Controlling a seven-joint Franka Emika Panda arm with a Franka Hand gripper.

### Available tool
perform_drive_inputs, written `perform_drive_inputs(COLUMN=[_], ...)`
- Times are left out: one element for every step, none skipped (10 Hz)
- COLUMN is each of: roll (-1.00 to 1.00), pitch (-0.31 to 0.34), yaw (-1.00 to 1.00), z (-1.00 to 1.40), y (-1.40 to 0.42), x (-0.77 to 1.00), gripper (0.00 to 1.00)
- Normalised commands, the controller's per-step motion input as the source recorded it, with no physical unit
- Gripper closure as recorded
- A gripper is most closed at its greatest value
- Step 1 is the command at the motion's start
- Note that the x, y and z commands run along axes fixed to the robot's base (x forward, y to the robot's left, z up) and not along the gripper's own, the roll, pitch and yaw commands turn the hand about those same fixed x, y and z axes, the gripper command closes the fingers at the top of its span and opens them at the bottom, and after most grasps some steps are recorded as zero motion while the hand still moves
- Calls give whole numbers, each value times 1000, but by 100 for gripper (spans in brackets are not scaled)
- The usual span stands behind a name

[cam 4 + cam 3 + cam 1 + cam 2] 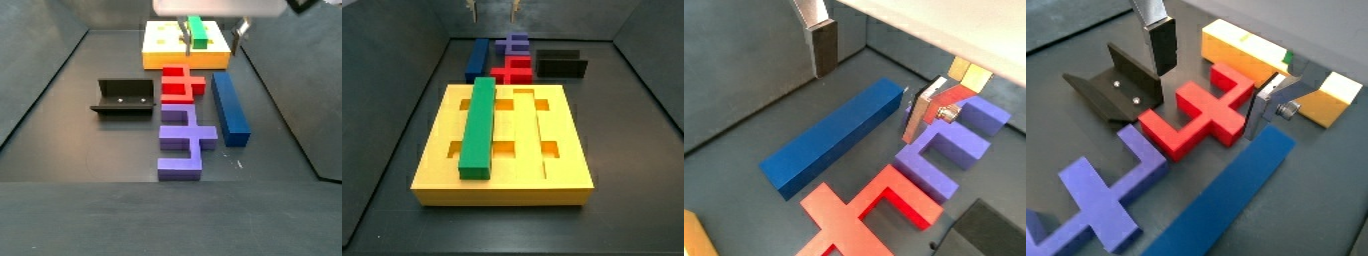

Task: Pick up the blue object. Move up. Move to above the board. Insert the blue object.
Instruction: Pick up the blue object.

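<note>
In both wrist views the gripper (871,80) hangs with fingers (822,45) apart and empty above the blue object (834,135), which lies flat on the floor beside the red piece (1197,118). In a side view the board (436,160) carries the green bar (480,125); the fixture (123,97) stands nearby

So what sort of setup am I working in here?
Likely a lab assembly test cell: dark walled enclosure, a grooved yellow board, loose shaped blocks like the blue object, and a bolted fixture. The gripper hangs empty above the floor.
</note>
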Motion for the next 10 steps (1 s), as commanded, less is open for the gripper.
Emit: perform_drive_inputs(roll=[17, 86, 149, 0, 39, 0, 0, 0, 0, 34], pitch=[0, 0, 4, 0, 0, -51, -27, 0, 0, 0], yaw=[-40, -89, -80, -40, -34, 0, 0, -14, -94, -80], z=[-731, -729, -717, -703, -554, -340, -280, -237, -194, -226], y=[251, 257, 89, 0, 0, 89, 143, 157, 160, 43], x=[-6, -71, -57, -351, -306, -317, -269, -234, -300, -223], gripper=[0, 0, 0, 0, 0, 0, 0, 0, 0, 0])
